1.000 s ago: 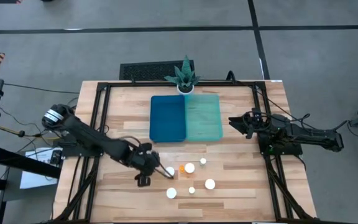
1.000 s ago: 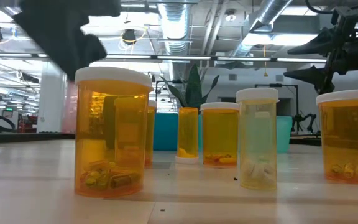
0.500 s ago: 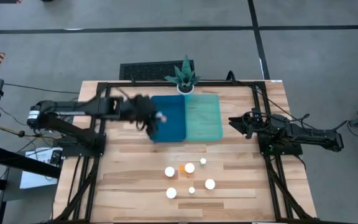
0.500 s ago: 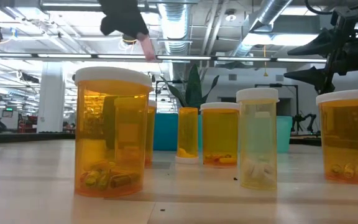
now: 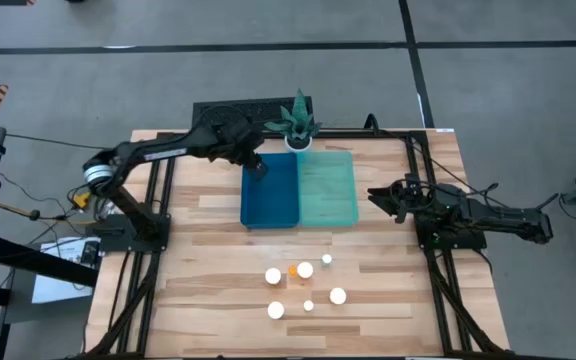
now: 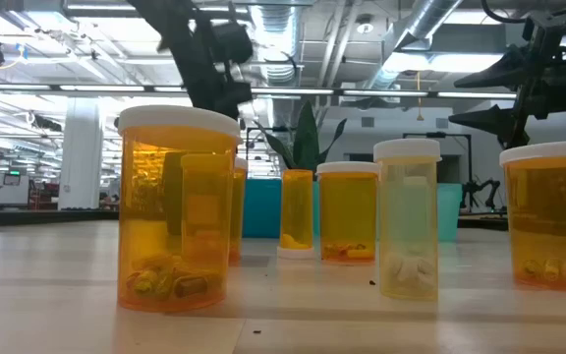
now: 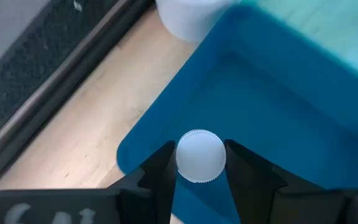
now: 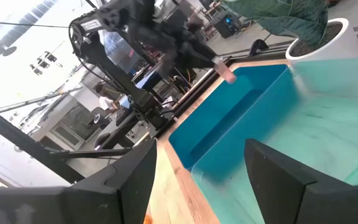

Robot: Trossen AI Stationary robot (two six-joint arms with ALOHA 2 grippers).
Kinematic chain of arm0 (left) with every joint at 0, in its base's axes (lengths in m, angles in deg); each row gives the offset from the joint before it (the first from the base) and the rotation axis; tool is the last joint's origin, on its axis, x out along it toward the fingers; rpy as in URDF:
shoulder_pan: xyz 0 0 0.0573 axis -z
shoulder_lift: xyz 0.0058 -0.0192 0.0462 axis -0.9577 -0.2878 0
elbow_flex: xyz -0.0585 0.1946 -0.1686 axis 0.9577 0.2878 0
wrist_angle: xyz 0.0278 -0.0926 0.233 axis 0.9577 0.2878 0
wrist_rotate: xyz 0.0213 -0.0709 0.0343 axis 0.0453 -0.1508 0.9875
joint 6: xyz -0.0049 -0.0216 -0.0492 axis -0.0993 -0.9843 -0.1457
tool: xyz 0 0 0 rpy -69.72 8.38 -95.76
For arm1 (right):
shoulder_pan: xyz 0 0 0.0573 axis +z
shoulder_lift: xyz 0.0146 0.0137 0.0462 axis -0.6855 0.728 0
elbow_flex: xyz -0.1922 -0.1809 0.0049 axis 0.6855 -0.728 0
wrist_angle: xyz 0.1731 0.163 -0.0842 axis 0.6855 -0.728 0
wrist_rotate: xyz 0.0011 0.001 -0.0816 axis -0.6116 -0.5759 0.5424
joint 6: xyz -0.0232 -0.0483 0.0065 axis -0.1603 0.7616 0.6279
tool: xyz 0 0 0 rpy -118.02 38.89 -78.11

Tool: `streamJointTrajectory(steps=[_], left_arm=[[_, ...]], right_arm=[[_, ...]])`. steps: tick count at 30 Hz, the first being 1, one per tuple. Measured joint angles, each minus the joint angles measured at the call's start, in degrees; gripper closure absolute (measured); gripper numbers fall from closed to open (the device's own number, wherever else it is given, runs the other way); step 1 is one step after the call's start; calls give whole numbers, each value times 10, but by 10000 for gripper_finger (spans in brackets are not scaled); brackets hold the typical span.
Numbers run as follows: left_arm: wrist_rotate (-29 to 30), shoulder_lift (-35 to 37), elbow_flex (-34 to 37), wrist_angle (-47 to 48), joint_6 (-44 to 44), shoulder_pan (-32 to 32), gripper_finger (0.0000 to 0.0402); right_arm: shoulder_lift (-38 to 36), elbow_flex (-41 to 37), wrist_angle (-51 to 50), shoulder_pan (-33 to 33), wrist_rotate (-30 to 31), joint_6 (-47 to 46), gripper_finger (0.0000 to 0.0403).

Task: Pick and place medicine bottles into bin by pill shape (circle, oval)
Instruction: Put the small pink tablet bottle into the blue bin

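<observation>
My left gripper (image 5: 256, 166) hangs over the far left corner of the blue bin (image 5: 270, 195), shut on a medicine bottle whose white cap (image 7: 200, 155) shows between the fingers. From the right wrist view the bottle (image 8: 227, 73) sticks out below that gripper. A teal bin (image 5: 328, 188) adjoins the blue one. Several amber medicine bottles (image 5: 305, 270) with white caps stand upright on the near middle of the table and fill the low view (image 6: 177, 206). My right gripper (image 5: 376, 196) waits open at the table's right side, level, touching nothing. My left gripper pinches the bottle's white cap by its rim (image 7: 182, 158) between the two fingers (image 7: 164, 171). The fingers slant steeply down from the table's left. The bottle is lifted clear, above the blue bin's floor, and points on below the fingertips.
A potted green plant (image 5: 296, 125) stands at the far edge, just behind the bins and close to my left gripper. A black frame (image 5: 163, 190) runs along the table's left and right sides. Bare wood lies between the bins and the bottle cluster.
My left gripper has swung from beside the bottle cluster at the near middle of the table toward the far edge, rising a little and rolling. It has carried the bottle over the blue bin's left edge to the bin's far left corner. My right arm has kept still.
</observation>
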Motion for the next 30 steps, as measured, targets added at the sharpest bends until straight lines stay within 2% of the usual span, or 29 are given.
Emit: streamJointTrajectory(steps=[6, 9, 20, 26, 30], left_arm=[[5, -61, 0, -43, 8, 1, 283], [31, -74, 0, -59, 8, 5, 283], [45, -77, 3, -81, 8, 8, 283], [16, -77, 31, -74, 5, 12, 283], [50, -77, 36, -74, 2, 19, 283]], right_arm=[[0, 0, 0, 0, 0, 0, 148], [0, 0, 0, 0, 0, 0, 148], [0, 0, 0, 0, 0, 0, 148], [0, 0, 0, 0, 0, 0, 148], [0, 0, 0, 0, 0, 0, 148]])
